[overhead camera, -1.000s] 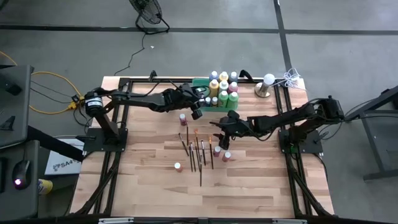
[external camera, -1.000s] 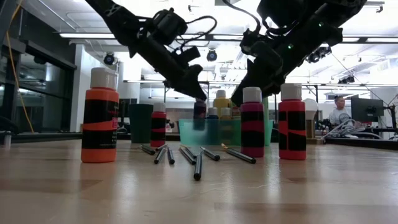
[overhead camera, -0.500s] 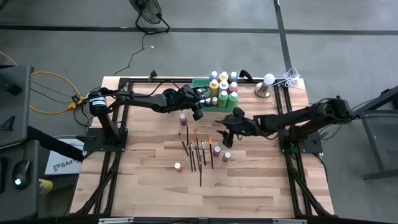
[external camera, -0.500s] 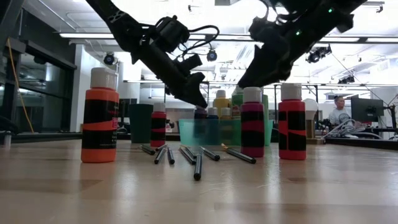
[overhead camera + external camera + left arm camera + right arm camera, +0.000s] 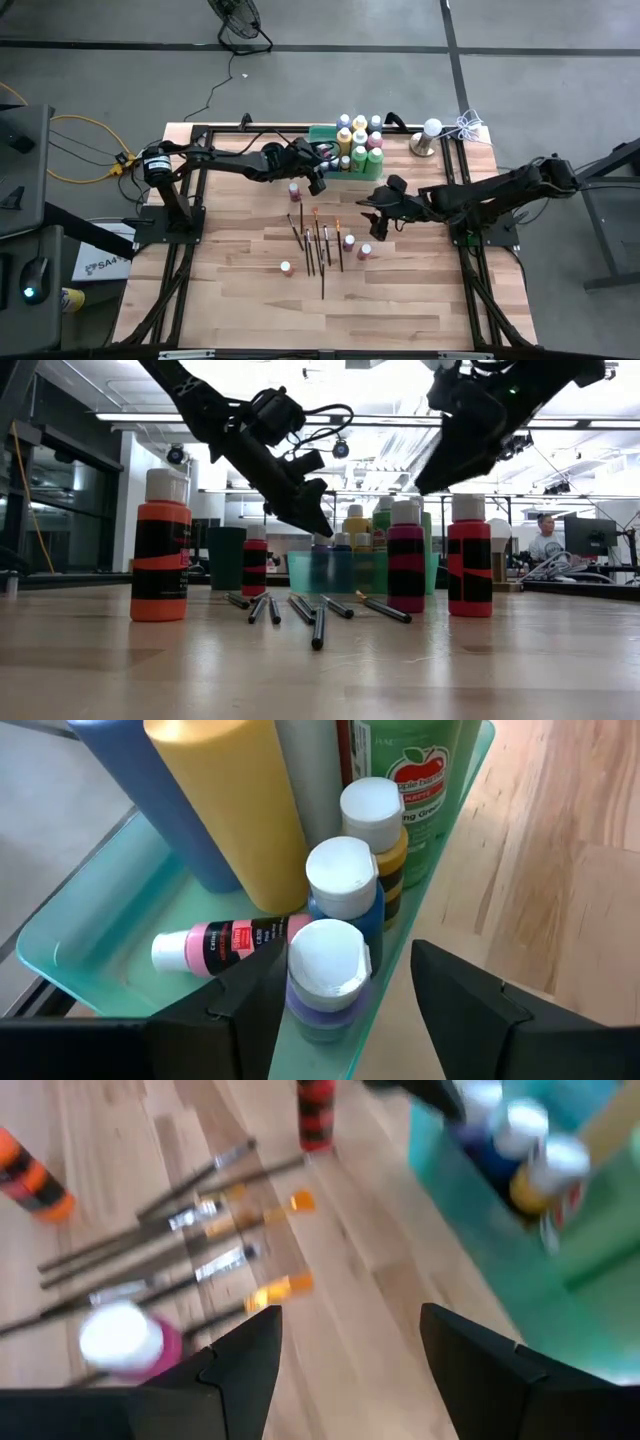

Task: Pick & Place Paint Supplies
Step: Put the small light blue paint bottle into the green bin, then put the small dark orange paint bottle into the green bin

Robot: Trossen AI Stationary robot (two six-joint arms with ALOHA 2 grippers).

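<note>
Wooden table [image 5: 240, 300] carries the whole setup. Left arm [image 5: 220, 160] reaches across to the green tray [image 5: 322, 133] at the far side; right arm [image 5: 480, 192] comes in from the right, over the loose items mid-table.

Tray holds the tall bottles, yellow [image 5: 235, 800] and green-labelled [image 5: 420, 780] among them, plus small paint bottles. A pink-labelled bottle [image 5: 225, 938] lies on its side on the tray floor. A purple bottle [image 5: 325, 982] stands upright at the tray's near corner, with a blue one [image 5: 345, 890] and a yellow-black one [image 5: 378, 830] right behind it.

Left gripper [image 5: 345, 995] sits over that corner, fingers spread on either side of the purple bottle's white cap, not touching it, so open and holding nothing.

Right gripper [image 5: 350, 1350] hovers above the table, fingers apart and empty, looking down on the brushes and a pink bottle [image 5: 125, 1342].

Loose on the table: orange bottle [image 5: 160, 548] standing alone on the left in the low view, a red-black bottle [image 5: 294, 190] nearer the tray, two more upright bottles, magenta [image 5: 405, 558] and red [image 5: 469, 558], just beside each other. Paintbrushes [image 5: 318, 245] lie scattered between them, roughly parallel, some overlapping.

Dark round cup [image 5: 227, 558] stands beside the tray.
</note>
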